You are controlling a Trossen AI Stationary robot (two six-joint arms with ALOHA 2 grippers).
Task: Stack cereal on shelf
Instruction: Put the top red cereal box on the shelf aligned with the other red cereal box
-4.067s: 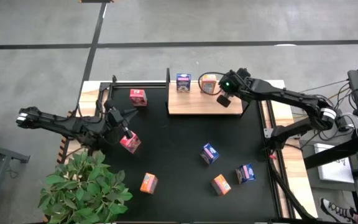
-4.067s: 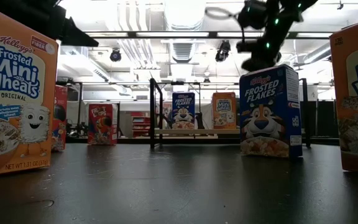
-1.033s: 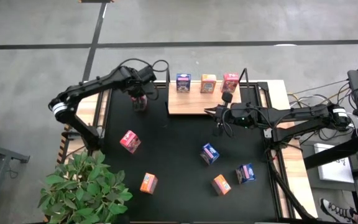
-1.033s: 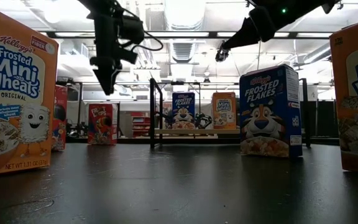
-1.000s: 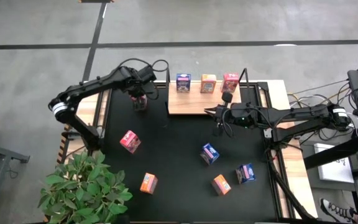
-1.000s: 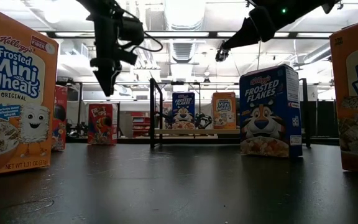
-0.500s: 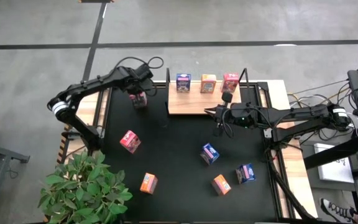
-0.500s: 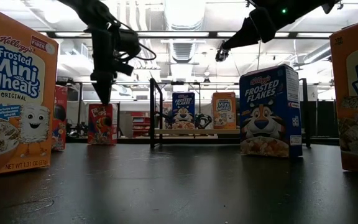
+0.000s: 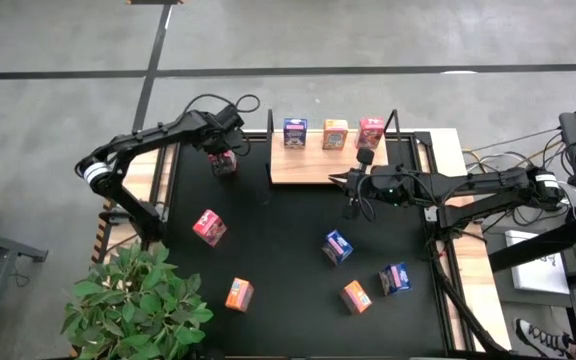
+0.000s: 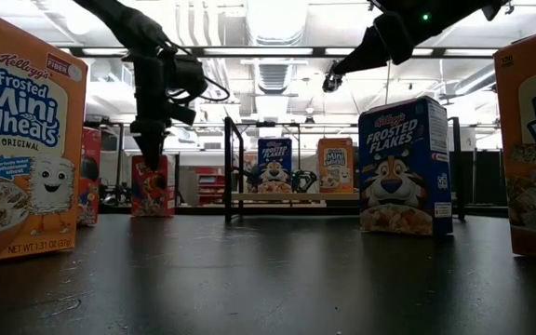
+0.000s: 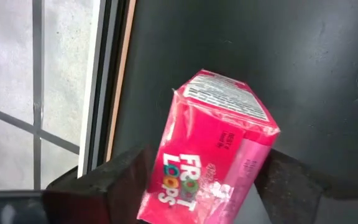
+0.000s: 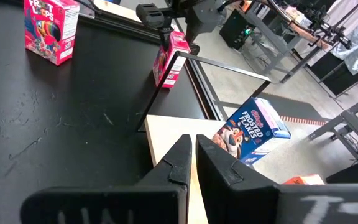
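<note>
My left claw (image 11: 201,186) straddles the pink cereal box (image 11: 213,149) at the mat's (image 9: 278,240) 11 o'clock corner, fingers spread open on both sides.

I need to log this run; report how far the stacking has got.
Done: three boxes, blue, orange and red, stand on the shelf. In hand: the left hand straddles a red box on the mat, left of the shelf. Left: that box and five more on the mat. The right hand, shut, waits by the shelf.
</note>
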